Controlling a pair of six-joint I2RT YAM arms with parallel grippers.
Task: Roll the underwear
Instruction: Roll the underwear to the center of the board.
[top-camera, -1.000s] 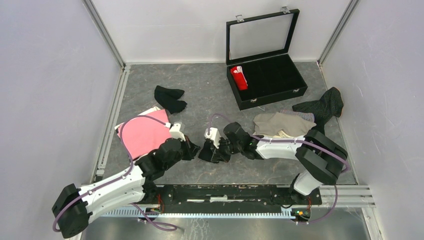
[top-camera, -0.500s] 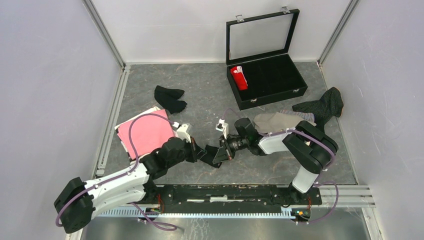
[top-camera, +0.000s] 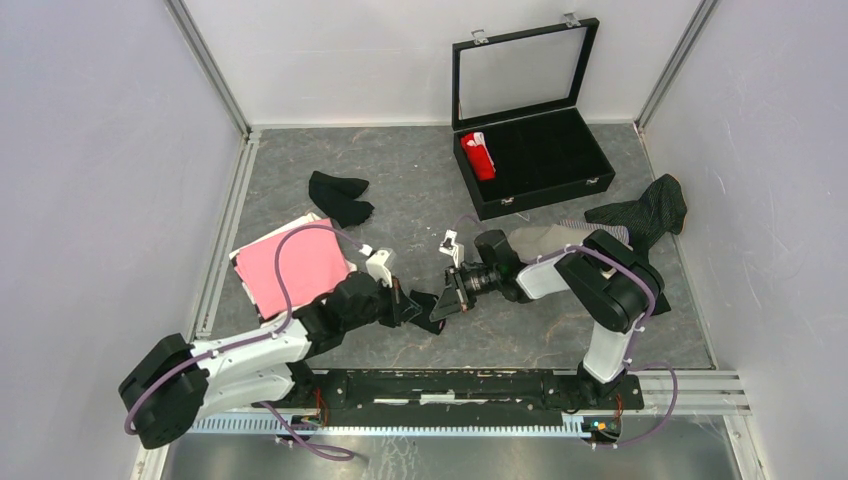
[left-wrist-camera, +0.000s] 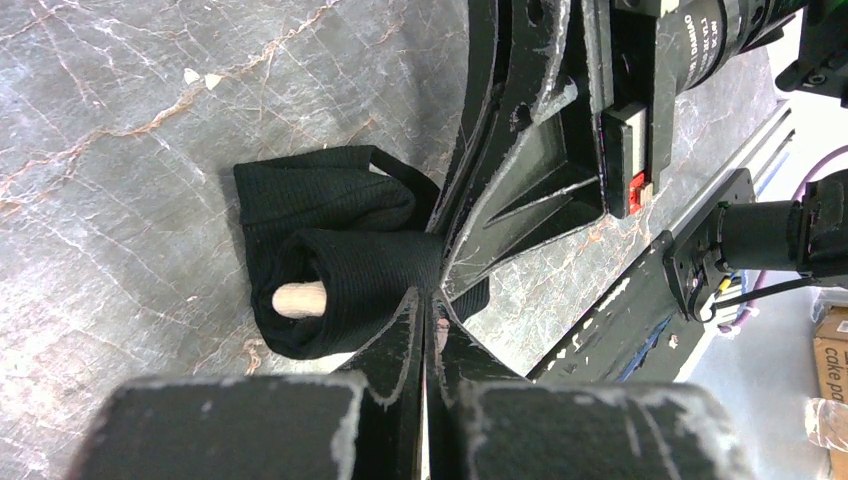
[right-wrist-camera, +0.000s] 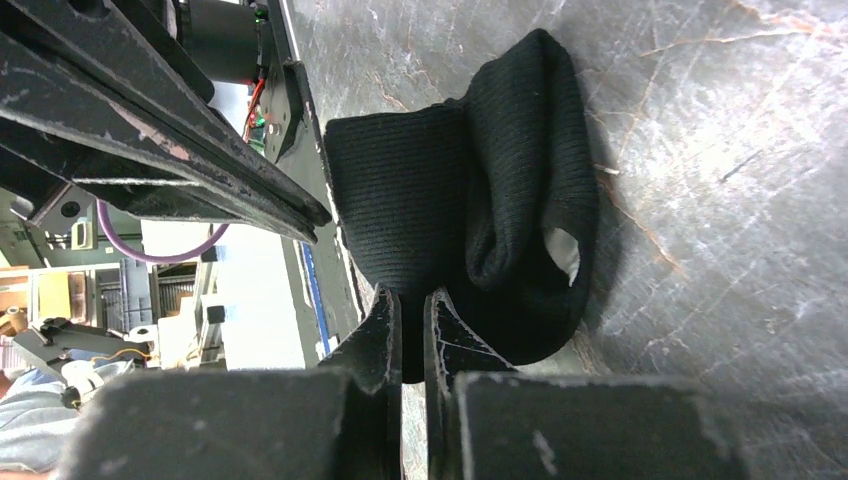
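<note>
A black underwear (top-camera: 430, 308) lies partly rolled on the grey table between my two grippers. My left gripper (top-camera: 412, 305) is shut, its tips close to the roll's edge (left-wrist-camera: 430, 295). In the left wrist view the roll (left-wrist-camera: 340, 270) shows a pale core at its open end. From the other side my right gripper (top-camera: 450, 298) is shut on a fold of the same cloth (right-wrist-camera: 410, 295). The black underwear (right-wrist-camera: 470, 200) bulges in front of it. A red rolled piece (top-camera: 478, 155) sits in the case.
The open black case (top-camera: 560, 180) stands at the back right. Loose garments lie around: black (top-camera: 340, 197), pink (top-camera: 290, 270), beige (top-camera: 540, 240), dark pinstriped (top-camera: 645, 212). Walls close in the left and right sides; the rail (top-camera: 450, 385) runs along the near edge.
The left gripper has shifted slightly right, with the black cloth between the two grippers. The right wrist has turned and its arm has folded up; the left arm has stretched further out, uncovering more of the pink garment.
</note>
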